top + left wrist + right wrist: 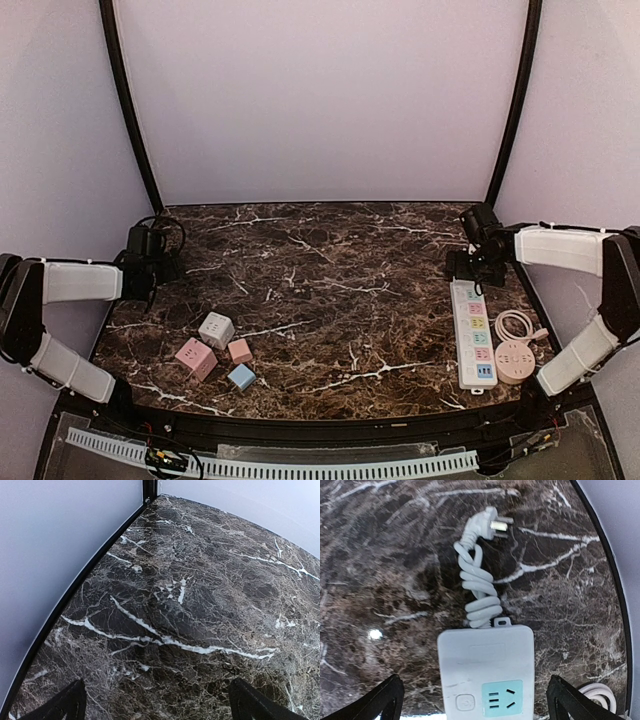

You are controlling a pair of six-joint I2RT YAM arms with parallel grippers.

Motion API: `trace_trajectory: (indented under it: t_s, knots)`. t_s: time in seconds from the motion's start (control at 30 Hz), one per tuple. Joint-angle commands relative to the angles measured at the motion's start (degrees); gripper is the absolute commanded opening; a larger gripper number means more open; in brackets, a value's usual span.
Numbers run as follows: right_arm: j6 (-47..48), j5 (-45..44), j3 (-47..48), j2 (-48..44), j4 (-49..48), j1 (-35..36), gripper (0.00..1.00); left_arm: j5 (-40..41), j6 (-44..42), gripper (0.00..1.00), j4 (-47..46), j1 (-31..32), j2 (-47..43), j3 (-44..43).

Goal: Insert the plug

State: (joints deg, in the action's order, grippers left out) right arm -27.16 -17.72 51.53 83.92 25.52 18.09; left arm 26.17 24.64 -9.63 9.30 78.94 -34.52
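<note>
From the left: the left gripper (148, 265) hangs over bare marble table (340, 260) by the left wall, its fingers (67, 705) spread wide with nothing between them, well away from anything it could steady. That makes a one-armed insertion likely to shove the power strip (474, 335) along the slick stone. The small cubes near the front left are well apart from the strip and unlikely to interfere. At the right, the plug (492, 524) lies on the table just beyond the strip's far end, on a tightly coiled cord (479, 592). The right gripper (478, 258) hovers above that end with its fingers (385, 700) wide apart and empty. A grab could catch the springy coil instead of the plug body, or the short cord could drag the strip. Whether this is the plug meant I cannot say for sure, since the white cable (516, 323) further right carries another. Counted: two grippers; four cubes, namely a white cube (216, 329), a pink cube (196, 358), a salmon cube (239, 350) and a blue cube (241, 376); one power strip; two visible plugs; one round unit (513, 362) with one looped cable.
</note>
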Motion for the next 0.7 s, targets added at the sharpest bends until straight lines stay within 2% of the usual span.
trace_trajectory:
  t_s: [0.0, 0.37, 0.67]
  knots:
    - [-3.04, -4.85, 1.98, 4.56, 7.13, 0.19, 0.99, 0.75, -0.20, 1.00, 1.50, 0.45, 0.38, -1.21]
    - [-1.74, 3.97, -0.02, 7.92, 5.51, 0.04, 0.99, 0.98, -0.21, 1.00, 1.53, 0.55, 0.47, -1.34]
    - [-1.80, 2.47, -0.91, 7.93, 4.95, 0.02, 0.99, 1.20, -0.12, 1.00, 1.63, 0.61, 0.59, -1.34]
